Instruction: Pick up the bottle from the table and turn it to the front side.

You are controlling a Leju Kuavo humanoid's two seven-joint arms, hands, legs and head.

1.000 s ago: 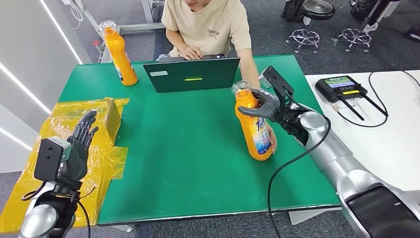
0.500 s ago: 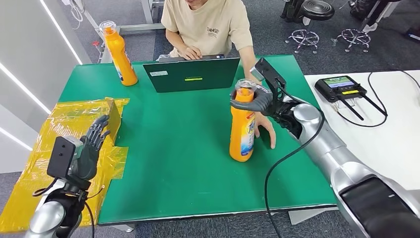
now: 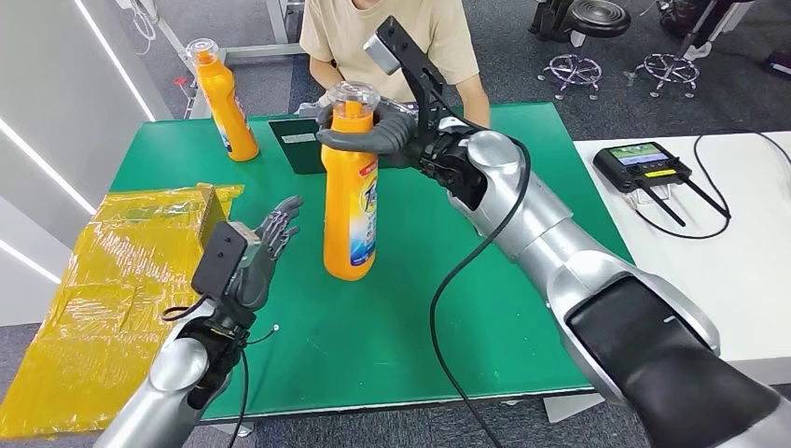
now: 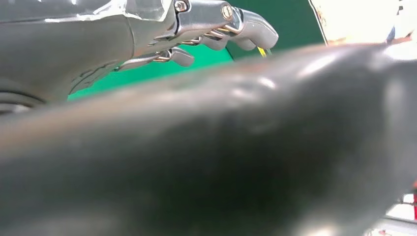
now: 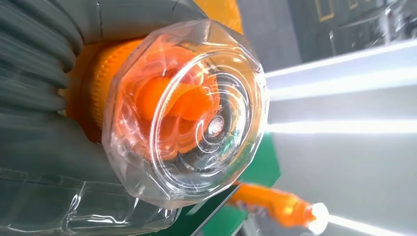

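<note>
2nd bottle (image 3: 222, 93), laptop (image 3: 297, 143), prob. controller (image 3: 644, 165)

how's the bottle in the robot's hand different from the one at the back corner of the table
The held bottle is gripped at its neck by the right hand, near the table's middle; the far bottle stands alone at the back left corner. The held bottle shows part of a label; the far one's is barely visible. Both are orange with clear caps.

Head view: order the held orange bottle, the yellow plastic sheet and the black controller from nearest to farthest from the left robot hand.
From the left robot hand:
1. Held orange bottle, just beside its fingertips, gripped by the right robot hand.
2. Yellow plastic sheet, on the table's left edge.
3. Black controller, on the white table far right.
</note>
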